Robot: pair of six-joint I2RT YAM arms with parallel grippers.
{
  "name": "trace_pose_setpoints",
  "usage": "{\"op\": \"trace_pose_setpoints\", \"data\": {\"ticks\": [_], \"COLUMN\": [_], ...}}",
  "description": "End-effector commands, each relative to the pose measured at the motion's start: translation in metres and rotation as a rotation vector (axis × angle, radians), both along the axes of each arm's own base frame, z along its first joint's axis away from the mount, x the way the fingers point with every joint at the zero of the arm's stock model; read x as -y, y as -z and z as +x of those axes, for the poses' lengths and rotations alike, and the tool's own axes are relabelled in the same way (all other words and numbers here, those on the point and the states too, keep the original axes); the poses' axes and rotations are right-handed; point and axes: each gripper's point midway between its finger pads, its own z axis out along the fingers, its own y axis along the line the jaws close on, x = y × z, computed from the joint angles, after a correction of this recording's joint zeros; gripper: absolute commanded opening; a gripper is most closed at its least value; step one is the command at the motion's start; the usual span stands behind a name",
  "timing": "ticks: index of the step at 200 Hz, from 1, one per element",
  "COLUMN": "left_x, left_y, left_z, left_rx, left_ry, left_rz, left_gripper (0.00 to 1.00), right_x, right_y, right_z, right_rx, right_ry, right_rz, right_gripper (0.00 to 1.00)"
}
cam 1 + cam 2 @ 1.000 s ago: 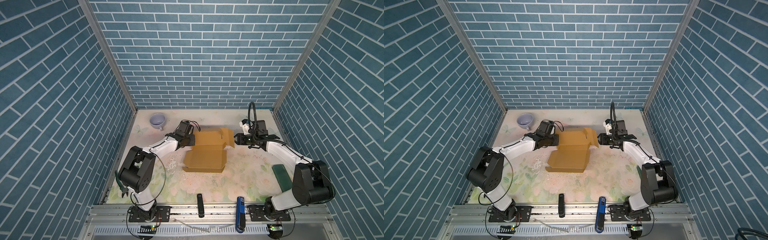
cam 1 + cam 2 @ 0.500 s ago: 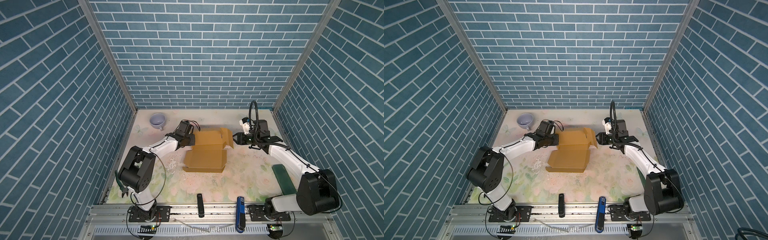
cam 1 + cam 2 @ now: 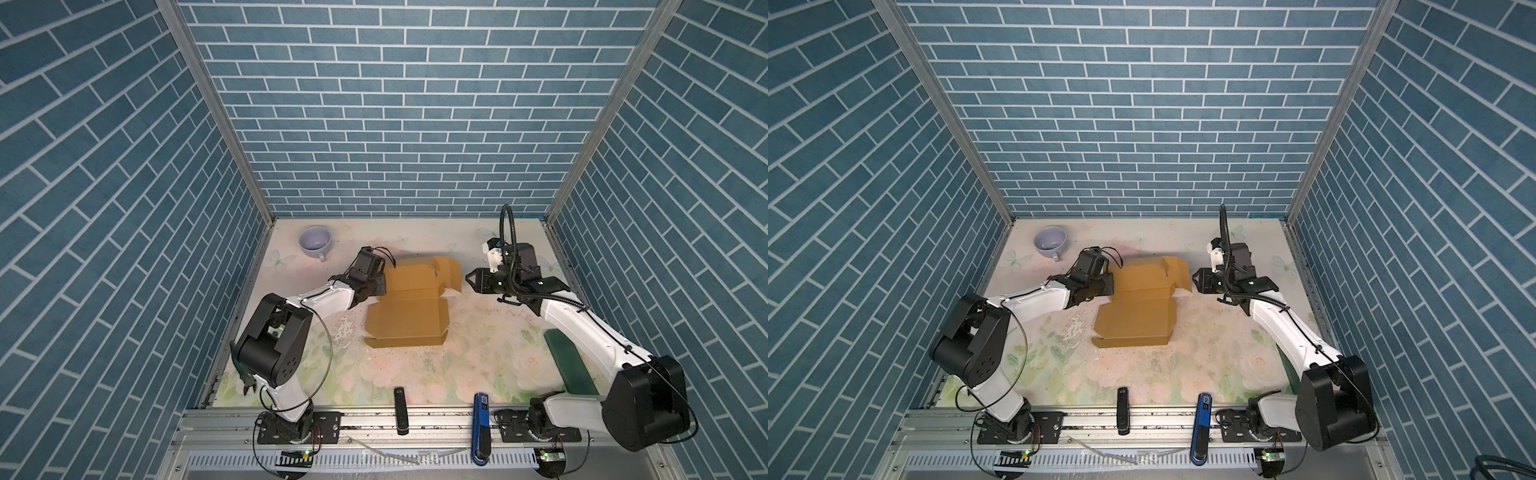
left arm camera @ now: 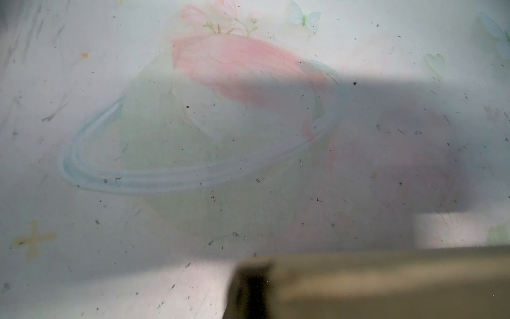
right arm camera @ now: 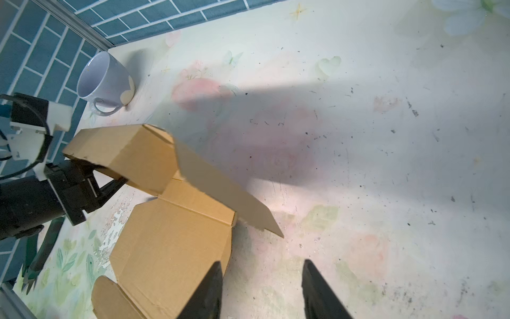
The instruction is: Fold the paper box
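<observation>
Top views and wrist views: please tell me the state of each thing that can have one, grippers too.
paper box: partly folded, near panel flat on the table, far part raised.
left gripper: shut on the paper box's left edge.
right gripper: open, empty, apart from the paper box.
mug: upright, empty.

We see matt cardboard on the paper box (image 3: 405,324); behind it a glossy mug (image 3: 315,242), beneath it a scuffed tabletop (image 3: 478,345).
</observation>
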Motion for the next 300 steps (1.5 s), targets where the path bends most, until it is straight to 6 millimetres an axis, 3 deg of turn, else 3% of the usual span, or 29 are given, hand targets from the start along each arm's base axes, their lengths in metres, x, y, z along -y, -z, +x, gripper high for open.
{"op": "trace_pose_setpoints", "data": {"ticks": [1,24,51,85,150,209,300], "left_x": [-0.001,0.000,-0.001,-0.001,0.000,0.002,0.000], "left_y": [-0.014,-0.015,-0.019,-0.026,-0.035,-0.036,-0.033], "left_z": [0.008,0.009,0.010,0.011,0.013,0.014,0.008], "left_rx": [0.044,0.025,0.020,0.023,0.030,0.026,0.015], "left_ry": [-0.030,-0.033,-0.040,-0.049,-0.051,-0.048,-0.048], "left_rz": [-0.027,-0.022,-0.016,-0.020,-0.029,-0.040,-0.033], "left_gripper": [0.04,0.04,0.04,0.04,0.04,0.04,0.04], "right_x": [-0.008,-0.037,-0.063,-0.079,-0.075,-0.064,-0.070], "right_y": [0.019,0.022,0.030,0.051,0.099,0.122,0.155], "right_z": [-0.018,-0.028,-0.039,-0.051,-0.073,-0.084,-0.083], "right_rx": [-0.054,-0.063,-0.089,-0.143,-0.241,-0.268,-0.324], "right_ry": [0.026,-0.025,-0.067,-0.097,-0.103,-0.088,-0.084], "right_rz": [-0.024,0.045,0.088,0.075,0.028,-0.005,-0.008], "right_gripper": [0.36,0.20,0.16,0.14,0.10,0.09,0.08]}}
